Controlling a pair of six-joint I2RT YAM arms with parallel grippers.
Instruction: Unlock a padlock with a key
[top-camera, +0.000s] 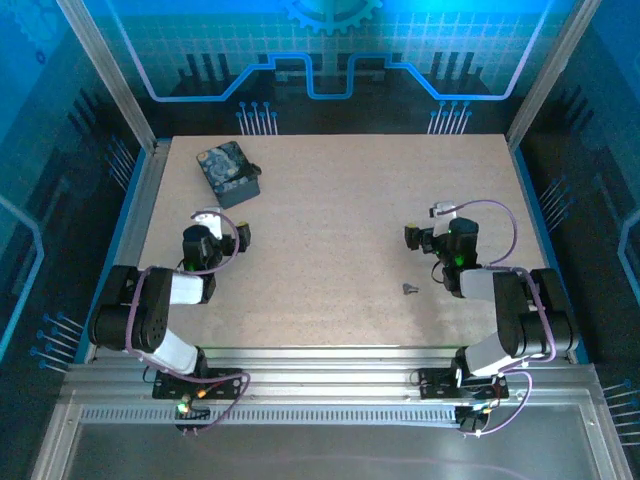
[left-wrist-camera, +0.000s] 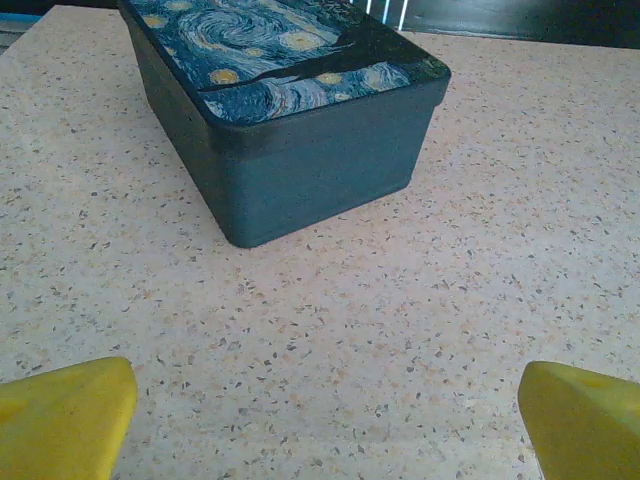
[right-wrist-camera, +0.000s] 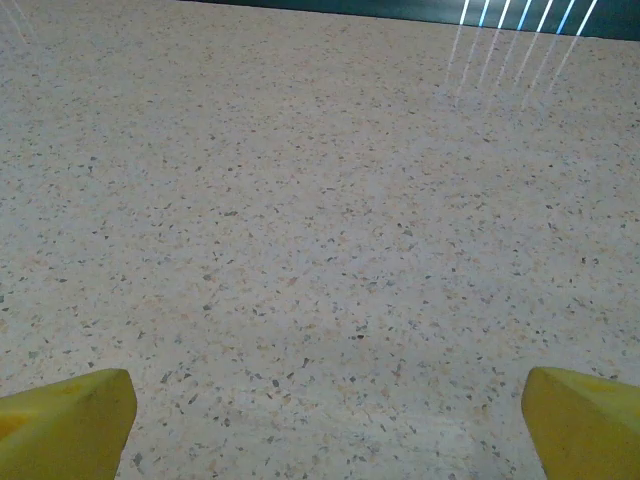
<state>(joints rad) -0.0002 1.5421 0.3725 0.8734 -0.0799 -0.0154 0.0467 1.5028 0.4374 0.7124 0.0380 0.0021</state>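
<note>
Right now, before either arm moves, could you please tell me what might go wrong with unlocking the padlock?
1. The small grey metal piece lies on the table closer to the near edge than the open right gripper; pulling back could knock it away.
2. It is too small to tell padlock from key, so the wrong part might be grabbed.
3. The open left gripper faces the blue box; pushing forward could shove it.
</note>
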